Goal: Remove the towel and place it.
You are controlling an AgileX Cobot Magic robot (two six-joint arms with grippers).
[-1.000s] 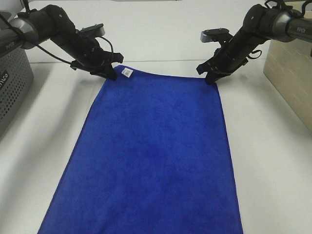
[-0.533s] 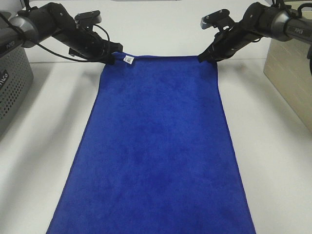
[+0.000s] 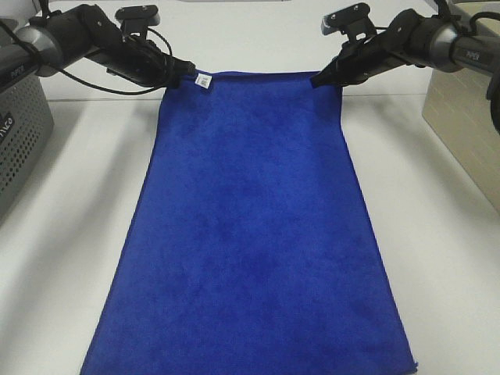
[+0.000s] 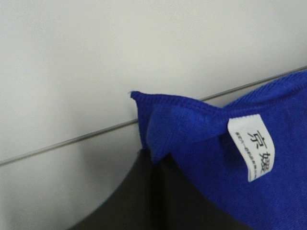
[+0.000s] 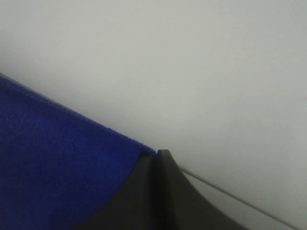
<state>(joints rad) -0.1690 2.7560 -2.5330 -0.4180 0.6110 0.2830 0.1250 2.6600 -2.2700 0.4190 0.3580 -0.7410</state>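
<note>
Here we are mid-lift: the left fingers (image 3: 186, 73) and the right fingers (image 3: 319, 80) are each pinched shut on a far corner of the towel (image 3: 250, 234), which hangs taut between them and trails down onto the bench (image 3: 62, 234). Next, we judge, both must travel together. Beside the left fingers stands a grey basket (image 3: 19, 133); right of the right fingers, a box (image 3: 465, 117); bare bench flanks both long hems.

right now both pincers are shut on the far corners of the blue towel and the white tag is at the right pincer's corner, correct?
Not quite. The white tag sits at the left pincer's corner, as the exterior high and left wrist views show. The rest holds: both pincers, including the right pincer, are shut on the far corners of the blue towel.
</note>
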